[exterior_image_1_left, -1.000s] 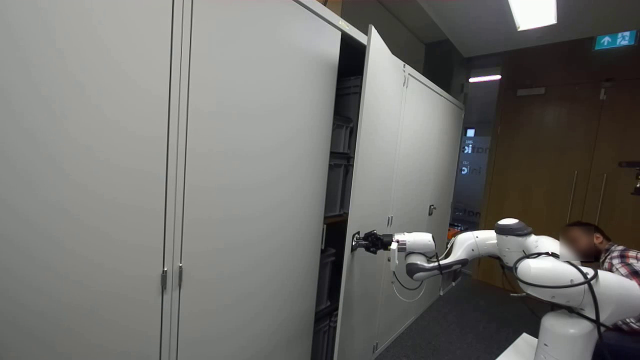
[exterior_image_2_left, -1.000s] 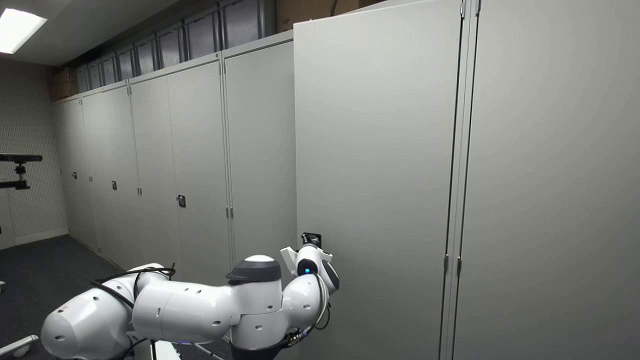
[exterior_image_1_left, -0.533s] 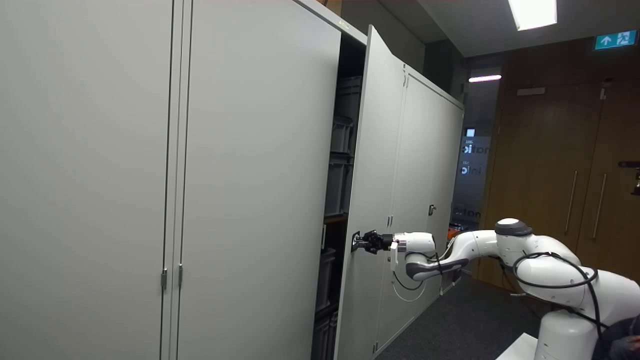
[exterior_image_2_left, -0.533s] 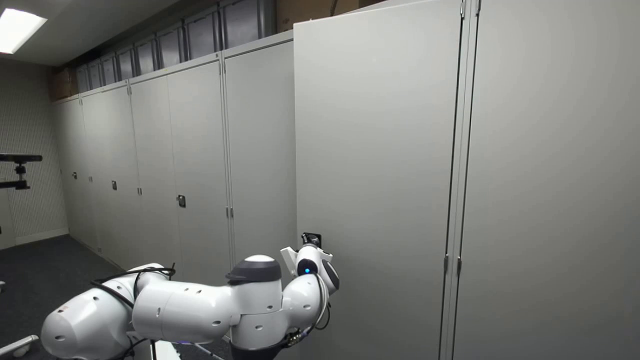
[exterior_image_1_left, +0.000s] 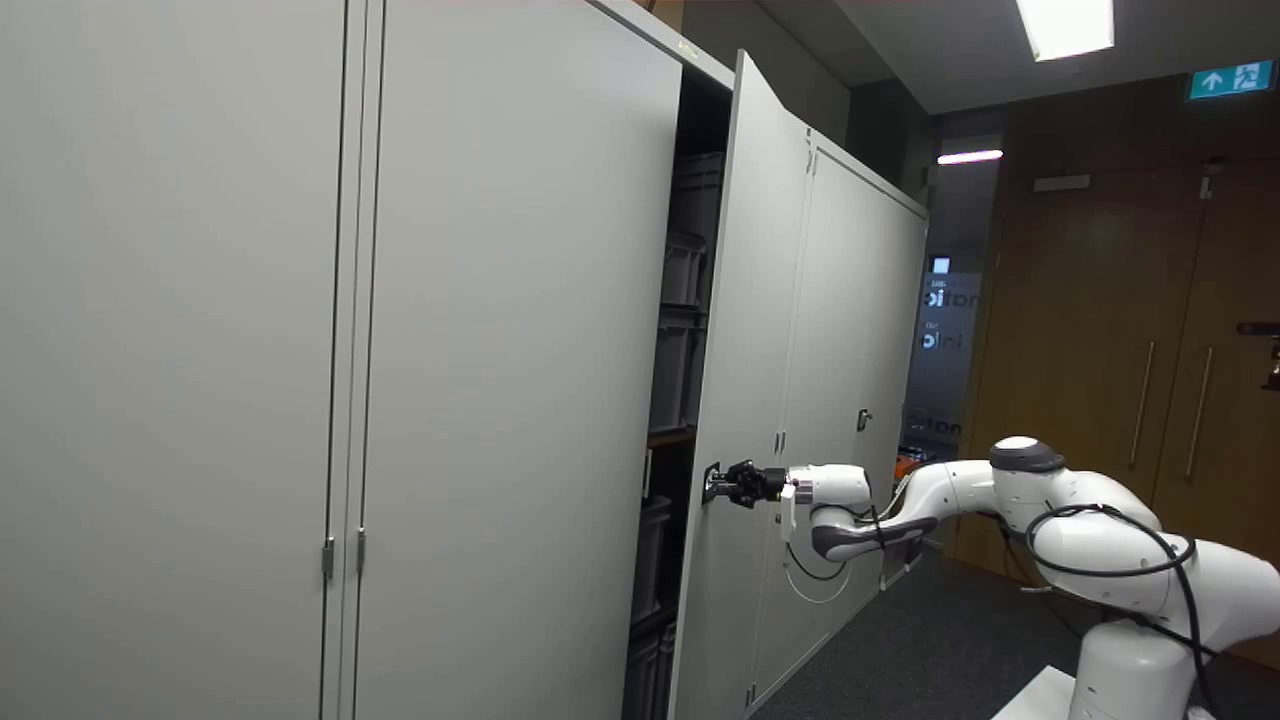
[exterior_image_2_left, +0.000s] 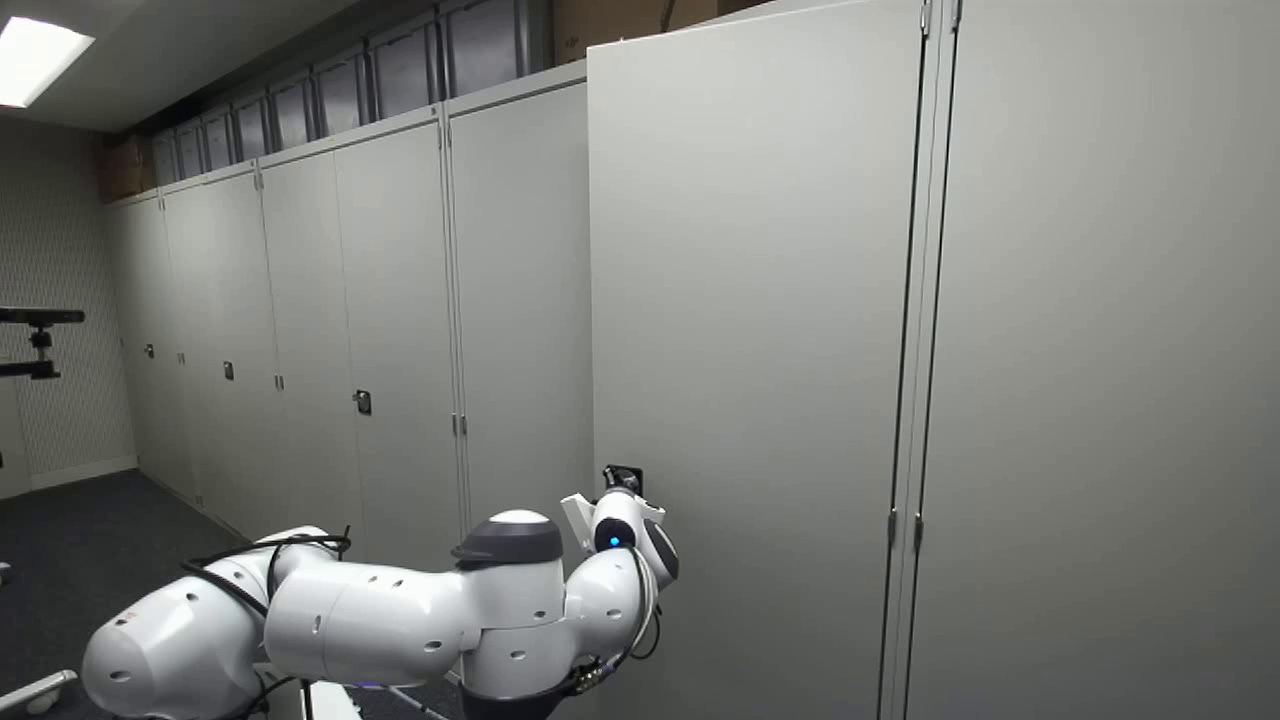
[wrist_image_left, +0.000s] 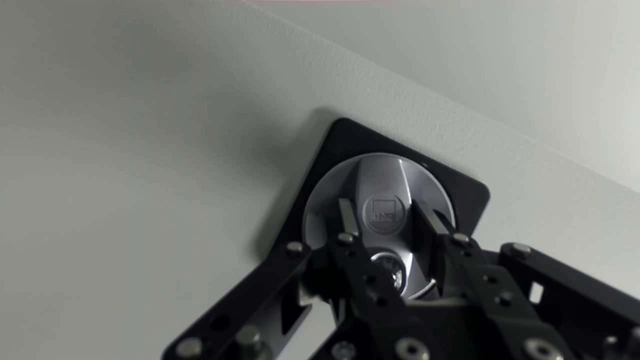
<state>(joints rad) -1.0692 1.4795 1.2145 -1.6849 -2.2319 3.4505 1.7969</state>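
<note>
Gripper (wrist_image_left: 385, 214): black, with silver screws (wrist_image_left: 345, 238). Door handle (wrist_image_left: 382, 175): silver-grey. Backplate (wrist_image_left: 350, 136): black. Cabinet door (exterior_image_2_left: 750, 280): plain light grey. Robot arm (exterior_image_2_left: 370, 615): white, with dark grey bands (exterior_image_2_left: 509, 545) and 1 blue light (exterior_image_2_left: 614, 541). Exit sign (exterior_image_1_left: 1231, 80): green and white. Wall (exterior_image_2_left: 60, 220): grey, striped.

1. Exit sign (exterior_image_1_left: 1231, 80), high in an exterior view: white upward arrow and running figure on green.
2. Glass panel (exterior_image_1_left: 945, 385), same view: partial lettering (exterior_image_1_left: 935, 299), wording not legible.
3. Emblem (wrist_image_left: 384, 212) on the door handle (wrist_image_left: 380, 172), wrist view: square outline with characters at its base, illegible.
4. Small label (exterior_image_1_left: 688, 47) on the cabinet's top rail (exterior_image_1_left: 712, 64): illegible.
</note>
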